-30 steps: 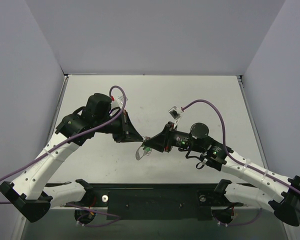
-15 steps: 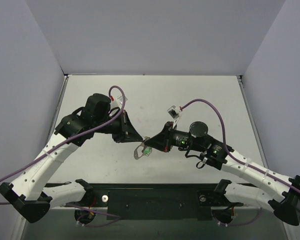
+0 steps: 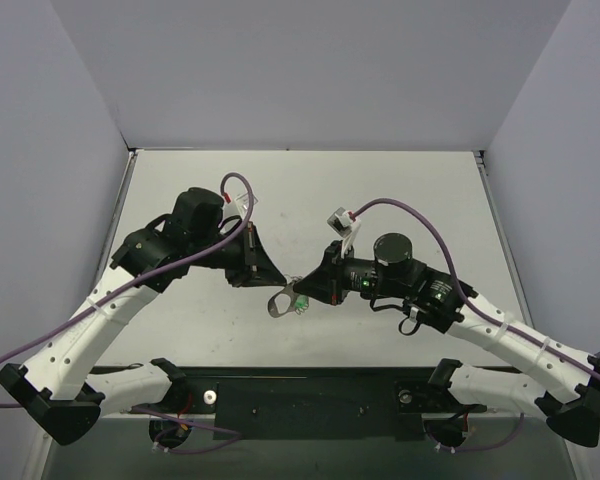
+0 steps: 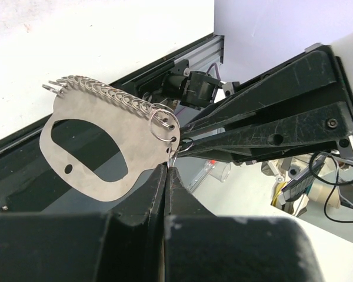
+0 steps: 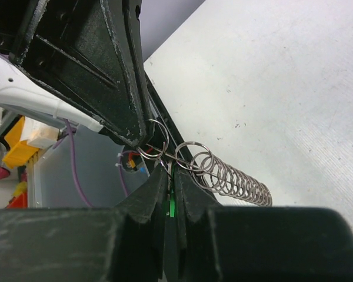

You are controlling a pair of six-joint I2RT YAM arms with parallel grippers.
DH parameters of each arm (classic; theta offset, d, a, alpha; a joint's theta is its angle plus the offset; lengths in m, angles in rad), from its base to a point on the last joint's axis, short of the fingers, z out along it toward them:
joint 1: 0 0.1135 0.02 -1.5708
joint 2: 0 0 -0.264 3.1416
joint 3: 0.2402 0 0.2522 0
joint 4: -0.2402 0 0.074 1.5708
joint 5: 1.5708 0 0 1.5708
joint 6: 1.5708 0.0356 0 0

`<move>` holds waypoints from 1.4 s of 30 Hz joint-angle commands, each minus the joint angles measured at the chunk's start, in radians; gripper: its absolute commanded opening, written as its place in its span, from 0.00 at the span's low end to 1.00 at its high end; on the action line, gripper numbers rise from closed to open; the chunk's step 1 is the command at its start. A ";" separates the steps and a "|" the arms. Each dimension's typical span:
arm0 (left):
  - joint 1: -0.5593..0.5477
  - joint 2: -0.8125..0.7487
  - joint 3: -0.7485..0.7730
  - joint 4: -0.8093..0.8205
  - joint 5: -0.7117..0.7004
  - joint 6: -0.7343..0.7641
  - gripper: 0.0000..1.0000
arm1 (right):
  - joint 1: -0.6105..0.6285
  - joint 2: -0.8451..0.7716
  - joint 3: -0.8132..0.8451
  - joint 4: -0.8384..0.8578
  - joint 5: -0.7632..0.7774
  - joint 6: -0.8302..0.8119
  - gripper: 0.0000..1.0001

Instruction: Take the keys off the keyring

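Observation:
The keyring point(image 3: 278, 303), a flat grey oblong loop with an oval opening and a row of small wire rings along one edge, hangs above the table between my two grippers. It shows large in the left wrist view point(image 4: 100, 167). My left gripper point(image 3: 279, 280) is shut, its tips point(image 4: 166, 169) pinching a small wire ring at the keyring's corner. My right gripper point(image 3: 304, 291) is shut on the key, whose green head point(image 5: 172, 202) shows between its fingers. The green also shows in the top view point(image 3: 301, 304). The two grippers' tips nearly touch. The ring row point(image 5: 235, 179) lies beside the right fingers.
A black rail point(image 3: 310, 385) runs along the table's near edge below the grippers. Purple cables point(image 3: 420, 215) loop over both arms. Grey walls point(image 3: 60, 200) close in the left, right and back sides.
The right wrist has turned, and its gripper has closed on the green key. The keyring has swung a little under the left gripper, which has held its place.

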 commanded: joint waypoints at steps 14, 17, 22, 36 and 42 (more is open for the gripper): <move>-0.009 0.013 0.034 -0.110 -0.015 0.085 0.00 | 0.033 0.112 0.223 -0.511 0.058 -0.321 0.00; -0.020 0.013 0.033 -0.119 -0.017 0.088 0.00 | 0.036 0.148 0.262 -0.569 0.050 -0.364 0.00; -0.038 0.020 0.027 -0.137 -0.018 0.094 0.00 | 0.046 0.200 0.328 -0.678 0.060 -0.450 0.00; -0.103 0.050 0.000 -0.159 0.002 0.111 0.00 | 0.092 0.244 0.365 -0.716 0.168 -0.565 0.00; -0.106 0.041 -0.061 -0.115 0.023 0.094 0.00 | 0.136 0.247 0.365 -0.689 0.299 -0.582 0.00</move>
